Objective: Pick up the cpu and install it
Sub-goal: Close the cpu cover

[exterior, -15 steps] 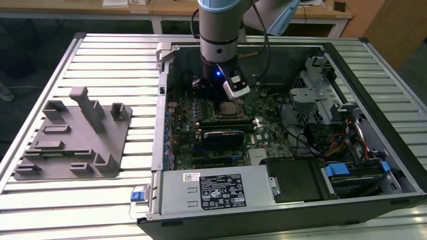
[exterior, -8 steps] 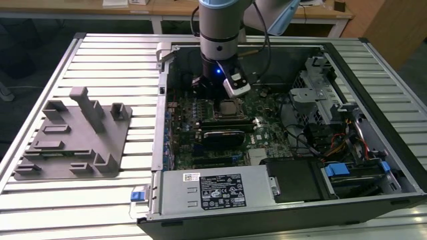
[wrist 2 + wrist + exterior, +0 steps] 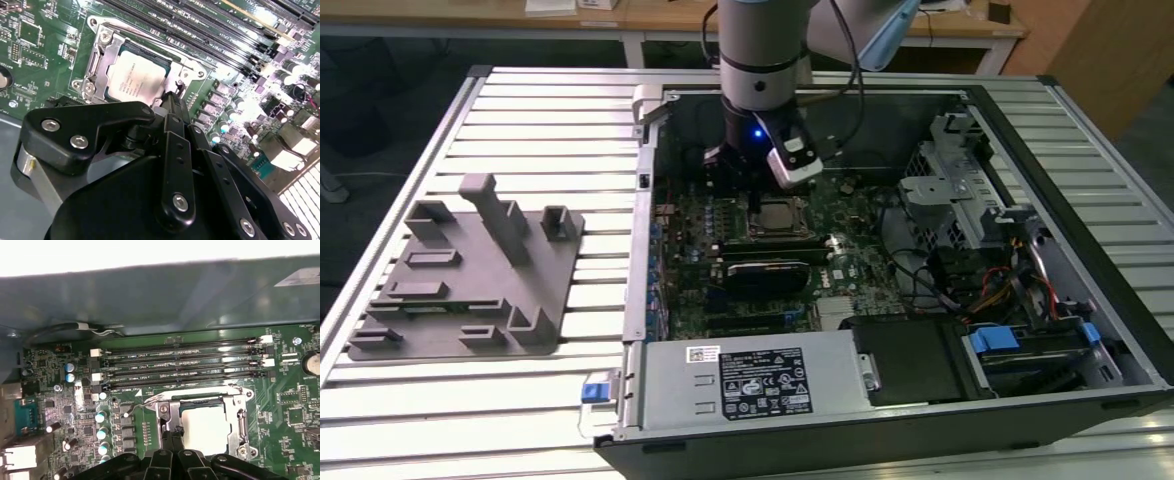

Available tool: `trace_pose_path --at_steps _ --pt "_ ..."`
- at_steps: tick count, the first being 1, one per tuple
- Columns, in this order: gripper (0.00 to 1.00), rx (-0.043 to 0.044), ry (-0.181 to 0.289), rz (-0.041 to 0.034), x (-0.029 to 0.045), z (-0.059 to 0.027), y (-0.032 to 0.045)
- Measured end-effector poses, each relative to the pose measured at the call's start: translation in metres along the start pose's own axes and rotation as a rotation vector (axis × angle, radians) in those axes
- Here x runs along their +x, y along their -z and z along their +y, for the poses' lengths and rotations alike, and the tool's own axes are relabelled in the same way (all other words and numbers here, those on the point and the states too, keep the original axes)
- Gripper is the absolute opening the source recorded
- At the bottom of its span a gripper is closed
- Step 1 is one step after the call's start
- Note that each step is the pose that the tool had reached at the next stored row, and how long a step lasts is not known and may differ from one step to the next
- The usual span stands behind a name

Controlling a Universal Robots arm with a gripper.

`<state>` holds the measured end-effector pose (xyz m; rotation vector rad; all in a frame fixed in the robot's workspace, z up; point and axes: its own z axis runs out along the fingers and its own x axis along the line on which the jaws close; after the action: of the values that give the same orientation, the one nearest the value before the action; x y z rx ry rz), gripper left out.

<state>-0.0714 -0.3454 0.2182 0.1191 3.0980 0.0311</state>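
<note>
On the slatted table [image 3: 520, 110], your open computer case [image 3: 881, 440] shows the cpu [image 3: 136, 82] lying in its socket [image 3: 100, 55]. Your gripper [image 3: 172, 97] hangs at the chip's edge, fingers pressed together and empty. Placement looks done; any further move calls for not nudging the chip.

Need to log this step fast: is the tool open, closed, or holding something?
Tool: closed, holding nothing; the shiny silver square cpu lies in the metal-framed socket near its tips.

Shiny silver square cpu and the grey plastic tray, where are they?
Shiny silver square cpu [image 3: 137, 82]: second wrist view, middle of its metal top.
Grey plastic fixture tray [image 3: 464, 288]: exterior view, its flat base.
</note>
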Motion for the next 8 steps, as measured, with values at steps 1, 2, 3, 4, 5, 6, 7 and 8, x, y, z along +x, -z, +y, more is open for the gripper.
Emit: trace_pose_path --at_steps 1,2,3,4,5,6,7,8 --pt "0.11 0.0 0.0 -0.0002 -0.0001 0.0 0.0014" --pt "0.11 -0.0001 0.0 -0.0005 -0.0001 0.0001 0.0026" --pt "0.11 -0.0001 0.0 -0.0007 -0.0001 0.0001 0.0037" --pt "0.11 -0.0001 0.0 -0.0009 -0.0002 0.0001 0.0048" --pt "0.11 0.0 0.0 -0.001 -0.0002 0.0001 0.0056" --pt "0.11 -0.0003 0.0 -0.0013 -0.0002 0.0001 0.0056" --pt "0.11 -0.0003 0.0 -0.0013 -0.0002 0.0002 0.0056" --pt "0.11 -0.0003 0.0 -0.0013 -0.0002 0.0001 0.0056"
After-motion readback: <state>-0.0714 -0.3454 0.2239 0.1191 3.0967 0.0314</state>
